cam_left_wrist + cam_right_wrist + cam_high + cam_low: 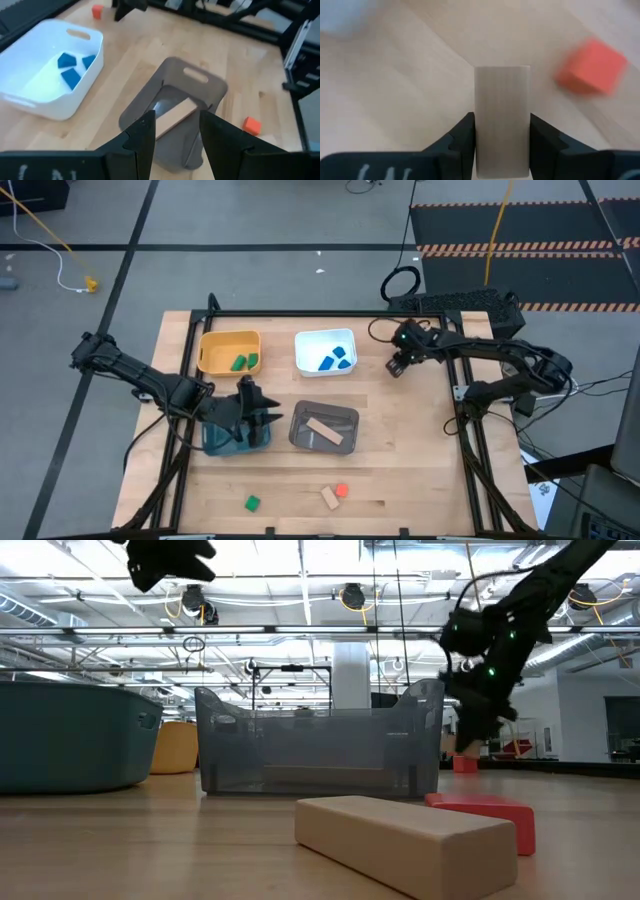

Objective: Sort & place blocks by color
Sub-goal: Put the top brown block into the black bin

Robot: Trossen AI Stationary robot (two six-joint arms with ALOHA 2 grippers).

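Observation:
My right gripper (398,367) hangs right of the white bin (325,350) and is shut on a tan wooden bar (501,95). A red-orange cube (591,66) lies on the table just beyond it. My left gripper (268,418) is open, between the teal bin (225,442) and the grey bin (323,428), touching nothing. The grey bin holds a tan bar (175,116). Green blocks (244,361) lie in the yellow bin (230,352), blue blocks (335,361) in the white bin. Near the table's front lie a green cube (252,503), a tan block (329,498) and a red-orange block (342,490). My right gripper pinches the tan bar between its two fingers (465,137), which press on its two long side faces (480,125). The bar's free end (501,70) sticks out beyond the fingertips, along the fingers. In the low view the bar (466,740) hangs clear above the table.
The four bins sit in the table's middle and far half. Bare wood (410,460) lies right of the grey bin and along the near edge around the loose blocks. The table's dark frame (470,440) runs along the right edge under my right arm.

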